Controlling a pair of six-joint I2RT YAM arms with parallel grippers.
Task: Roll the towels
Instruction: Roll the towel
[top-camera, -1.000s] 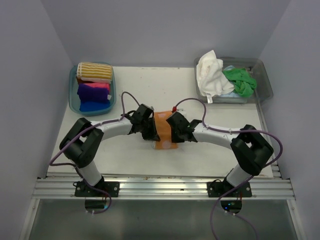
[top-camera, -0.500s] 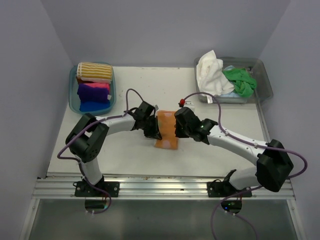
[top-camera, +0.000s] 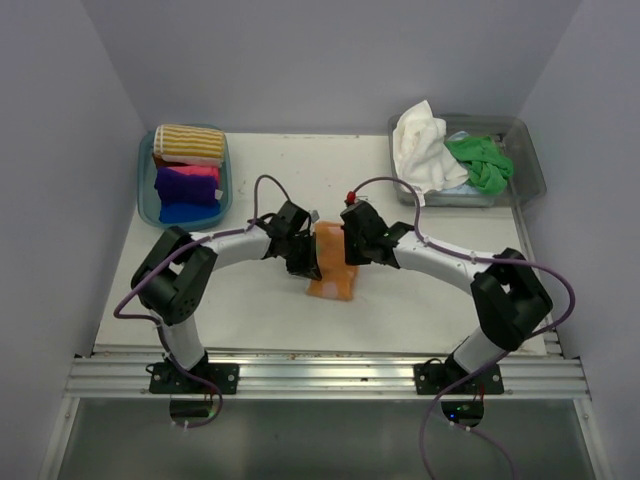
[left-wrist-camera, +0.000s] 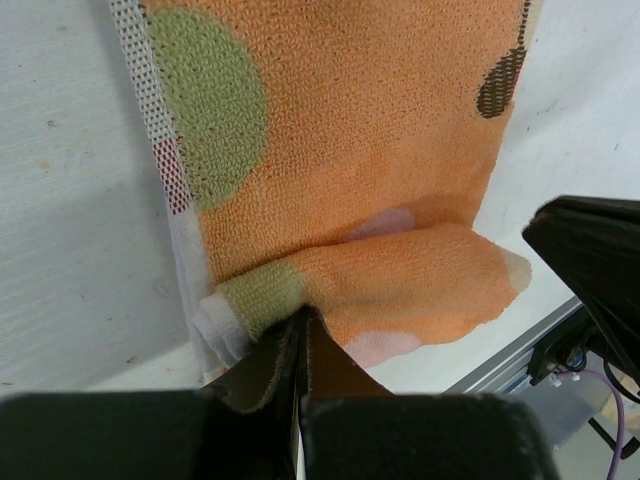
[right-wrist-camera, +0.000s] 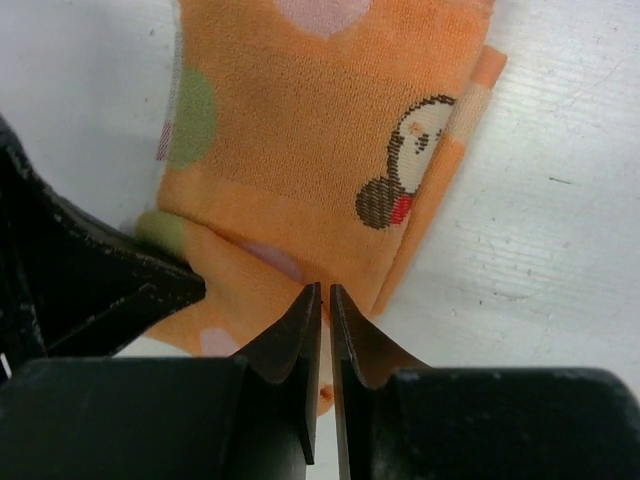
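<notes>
On the white table (top-camera: 420, 300), the orange towel (top-camera: 331, 265) lies with its started roll at both fingertips. The left gripper (left-wrist-camera: 300, 325) is closed against the fold, while the right gripper (right-wrist-camera: 323, 295) shows a slit, perhaps pinching nothing. Such uneven hold could skew or loosen the roll.

White table (top-camera: 260, 320) centre; plain lilac-grey walls (top-camera: 330, 60) at 9, 12, 3 o'clock; aluminium rail (top-camera: 320, 375) at 6 o'clock; even light.

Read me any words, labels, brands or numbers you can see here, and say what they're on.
None readable. The orange towel carries only a cartoon figure and coloured dots, no lettering. The blue tub and clear tub show no labels that I can make out.
</notes>
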